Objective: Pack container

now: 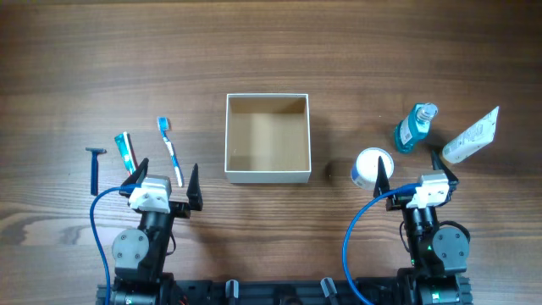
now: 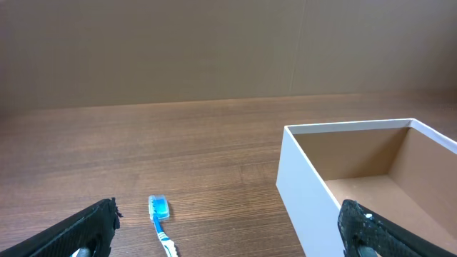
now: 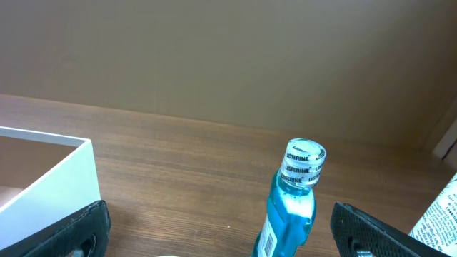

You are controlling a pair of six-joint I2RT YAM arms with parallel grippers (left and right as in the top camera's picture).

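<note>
The container (image 1: 268,175), a square white-walled box with tan cardboard inside, sits empty at the table's middle; it also shows in the left wrist view (image 2: 305,193) and the right wrist view (image 3: 68,178). My left gripper (image 1: 163,183) is open and empty, near a blue toothbrush (image 1: 170,151), which also shows in the left wrist view (image 2: 161,218). My right gripper (image 1: 417,176) is open and empty, near a blue mouthwash bottle (image 1: 413,127), which also shows in the right wrist view (image 3: 289,207). A small round white jar (image 1: 370,167) lies by the right gripper's left finger.
A blue razor (image 1: 94,169) and a small blue-and-white tube (image 1: 126,151) lie at the left. A white tube (image 1: 471,135) lies at the far right, its edge showing in the right wrist view (image 3: 441,210).
</note>
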